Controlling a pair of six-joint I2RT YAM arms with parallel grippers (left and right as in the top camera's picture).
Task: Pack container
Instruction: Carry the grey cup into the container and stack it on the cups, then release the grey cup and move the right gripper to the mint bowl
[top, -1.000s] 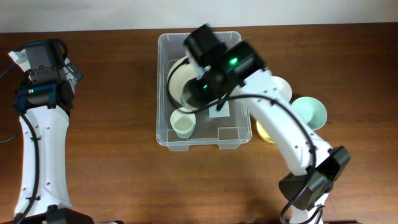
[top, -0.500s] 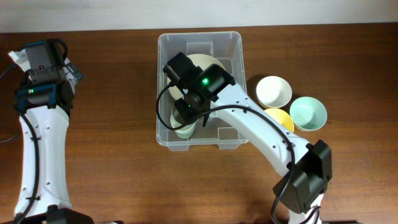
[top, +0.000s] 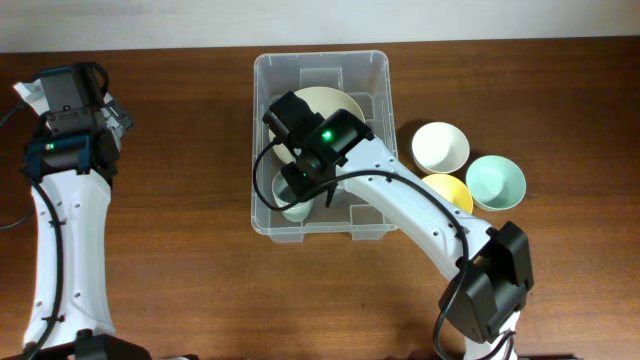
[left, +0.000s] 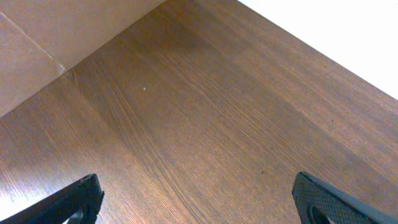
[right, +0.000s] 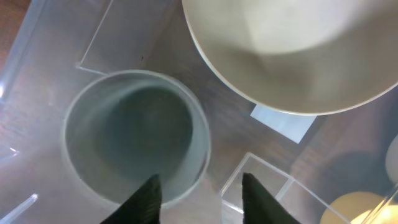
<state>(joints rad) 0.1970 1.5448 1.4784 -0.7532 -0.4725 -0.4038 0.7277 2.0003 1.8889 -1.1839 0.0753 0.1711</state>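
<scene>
The container (top: 259, 140) is a clear plastic tub in the middle of the table. In it lie a large cream bowl (top: 338, 103) at the far end and a small pale green bowl (top: 291, 209) at the near left. My right gripper (top: 303, 180) reaches into the tub above the small bowl. In the right wrist view the right gripper (right: 200, 186) is open. One finger hangs over the pale green bowl (right: 134, 134) and the other is outside its rim. The cream bowl (right: 292, 50) and the white label (right: 283, 121) show above. My left gripper (left: 199, 193) is open and empty over bare wood.
A white bowl (top: 440, 146), a pale green bowl (top: 496, 182) and a yellow bowl (top: 449, 190) stand on the table right of the tub. The left arm (top: 65, 180) stretches along the far left of the table.
The right gripper has moved from the tub's far end down to the small green bowl. The cream bowl still lies at the far end. The left arm has not moved.
</scene>
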